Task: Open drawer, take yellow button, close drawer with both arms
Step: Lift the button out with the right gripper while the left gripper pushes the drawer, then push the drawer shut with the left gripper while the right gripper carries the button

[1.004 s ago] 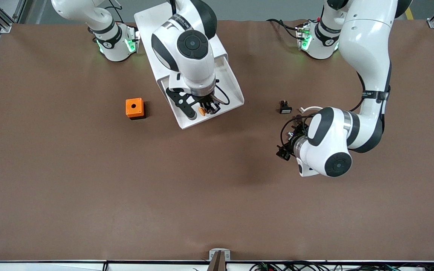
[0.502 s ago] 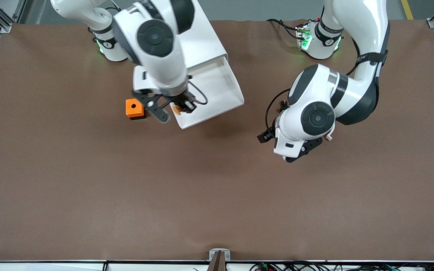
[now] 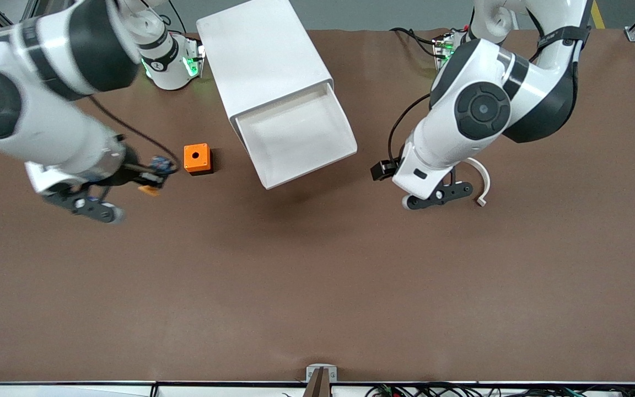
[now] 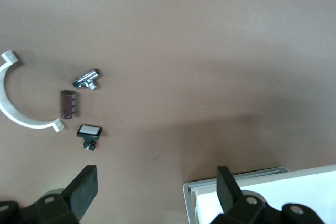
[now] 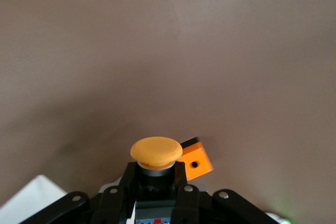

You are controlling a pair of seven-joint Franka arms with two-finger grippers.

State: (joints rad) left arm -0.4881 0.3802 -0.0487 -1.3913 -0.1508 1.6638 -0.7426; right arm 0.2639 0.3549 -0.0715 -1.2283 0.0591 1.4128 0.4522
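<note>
The button [image 5: 156, 153] is out of the drawer [image 3: 295, 138] and clamped by its body between the fingers [image 5: 181, 187] of the right gripper [image 3: 149, 179], orange cap outward. In the front view that gripper hangs over bare table just beside the orange cube [image 3: 197, 159], on the side toward the right arm's end of the table; the button [image 3: 148, 190] shows there as a small orange spot at the fingertips.

The drawer stands pulled out of the cabinet [image 3: 265, 60], and its tray shows nothing in it, so what is left is likely setting the button down and pushing the drawer shut.

The left gripper [image 4: 155, 187] hangs with its 2 fingers [image 4: 84, 190] spread and nothing between them. It is above the table beside the drawer's front corner, toward the left arm's end, and near the small parts lying there: a white curved clip [image 4: 21, 100], a brown cylinder [image 4: 69, 103], a metal piece [image 4: 86, 80] and a black-and-white part [image 4: 89, 132].

To do the closing well, the left gripper should meet the drawer's front edge squarely and push along the cabinet's slanted line, not straight across the table, or the cabinet may twist. It should keep clear of the small parts. The right gripper should lower the button onto bare table beside the cube without nudging the cube before letting go.
</note>
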